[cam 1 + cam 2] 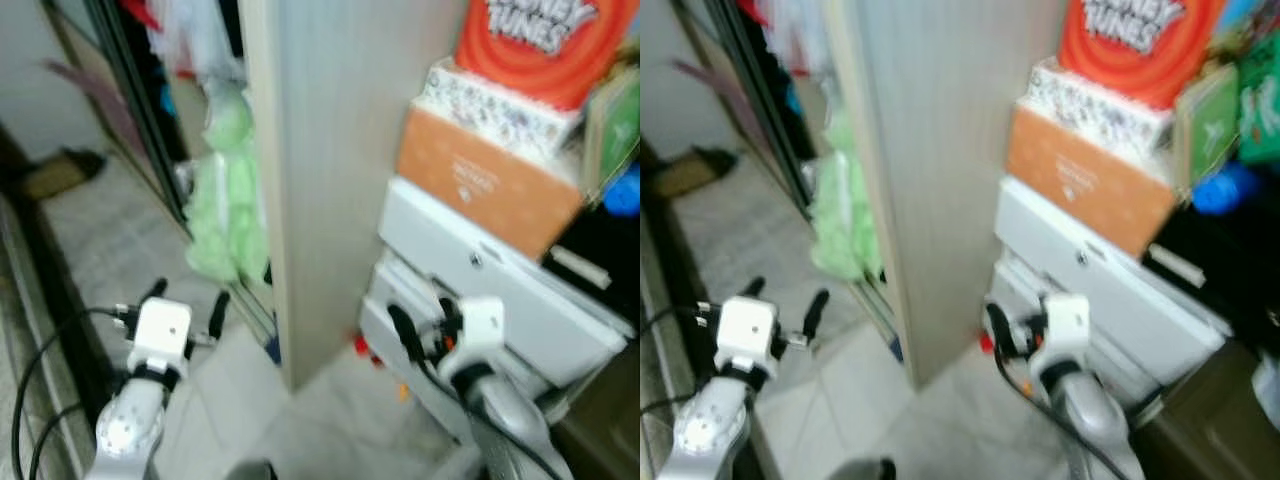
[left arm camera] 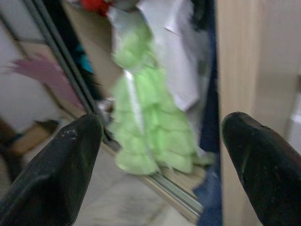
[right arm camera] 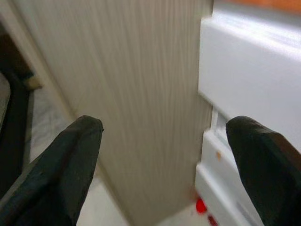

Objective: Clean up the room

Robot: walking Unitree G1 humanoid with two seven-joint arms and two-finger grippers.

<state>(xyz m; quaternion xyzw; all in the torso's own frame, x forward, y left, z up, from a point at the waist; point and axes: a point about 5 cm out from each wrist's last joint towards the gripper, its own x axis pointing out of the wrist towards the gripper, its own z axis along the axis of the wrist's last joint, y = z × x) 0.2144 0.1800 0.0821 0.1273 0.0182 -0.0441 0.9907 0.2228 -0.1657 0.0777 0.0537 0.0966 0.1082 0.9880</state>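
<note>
Facing a pale wood panel [image 1: 325, 190] that stands upright on the tiled floor [image 1: 110, 250], I hold both arms low before me. My left pincer [image 1: 188, 308] is spread, empty, raised above the tiles near the sliding-door track [image 1: 245, 310]. My right pincer [image 1: 1002, 330] is also spread and empty, just beside the white boxes [image 1: 510, 290] stacked at the panel's right.

Head views, blurred: an orange box [image 1: 480, 180] rests on the white ones, a patterned box [image 1: 490, 105] on that, and a red "Looney Tunes" item [image 1: 545, 40] leans at the top. The right eye adds a green book [image 1: 1208, 125] and a blue object [image 1: 1225, 188] farther right. A small red thing [image 1: 362, 347] lies on the floor at the panel's foot, touching or near the lowest white box; I cannot tell what it is. A black cable [image 1: 45, 370] loops by my left arm.

My left wrist view brings close what the head views only smear: a frilly green garment [image 2: 150, 132] hanging inside the open closet, behind the track, with white cloth [image 2: 174, 61] beside it. My right wrist view gives the panel's grain, the edge of a white box, and the red thing between my fingertips [image 3: 66, 169].
</note>
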